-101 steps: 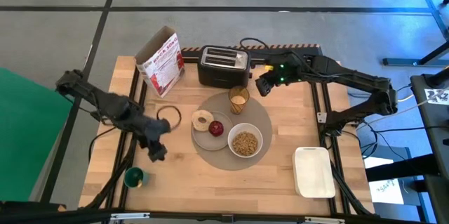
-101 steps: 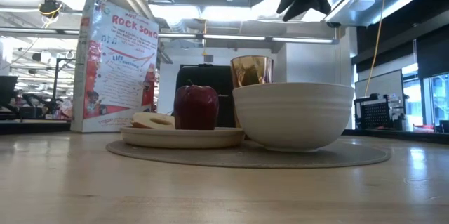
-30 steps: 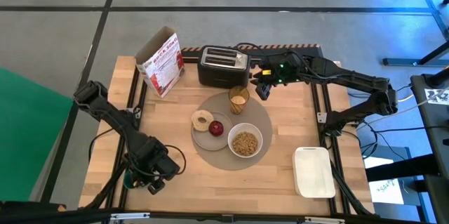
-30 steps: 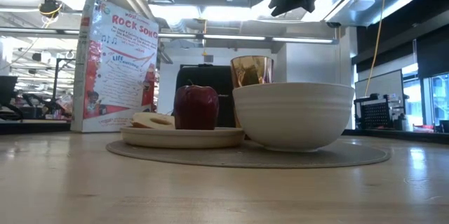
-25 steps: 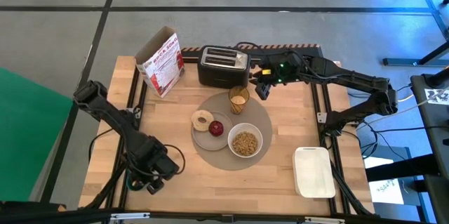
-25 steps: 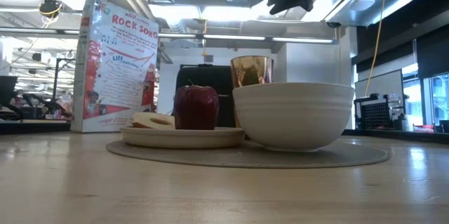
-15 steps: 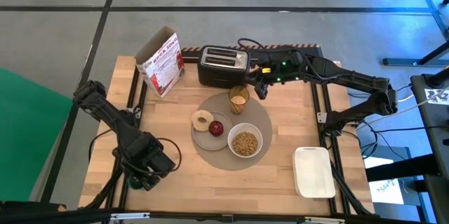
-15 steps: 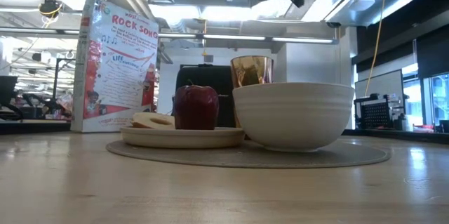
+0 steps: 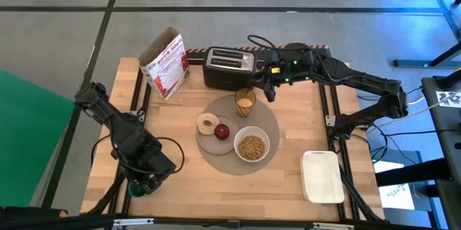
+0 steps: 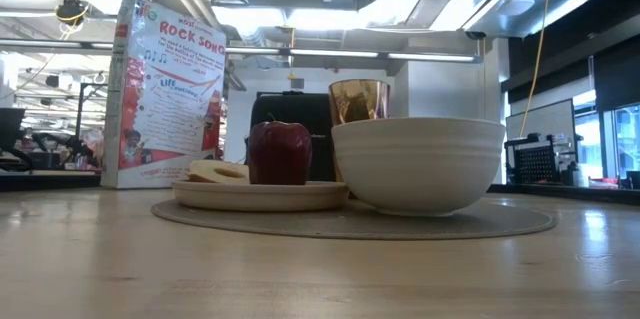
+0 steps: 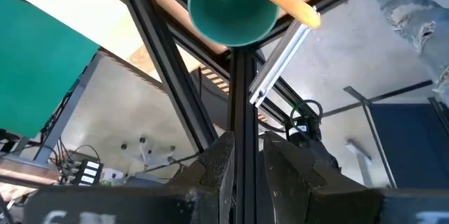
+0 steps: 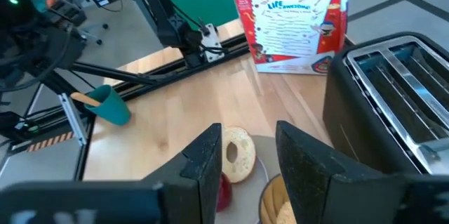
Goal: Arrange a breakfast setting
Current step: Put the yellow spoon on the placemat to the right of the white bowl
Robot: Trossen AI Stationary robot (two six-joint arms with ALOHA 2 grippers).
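Table point(image 9: 302, 125) light wood, black frame rails; room beyond had grey floor, ceiling lights, green screen. Grey mat point(image 9: 272, 125) lay below right tool point(image 9: 269, 86), carrying small plate point(image 9: 207, 142), white bowl point(image 9: 251, 146), amber cup point(image 9: 245, 101), bagel point(image 9: 207, 122), apple point(image 9: 222, 131); right fingers spread, empty. Left tool point(image 11: 243, 157) was over small green cup point(image 11: 230, 10), fingers nearly together, empty. Judged step: fetch utensil with yellow-orange handle point(image 11: 282, 0) from cup; spoon bowl unseen. Next: descend, pinch handle.

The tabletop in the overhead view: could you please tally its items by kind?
Cups: 2, amber cup, green cup
Food: 2, bagel, red apple
Bowl: 1
Plate: 1
Mat: 1
Toaster: 1
Cereal box: 1
Tray: 1
Total: 10
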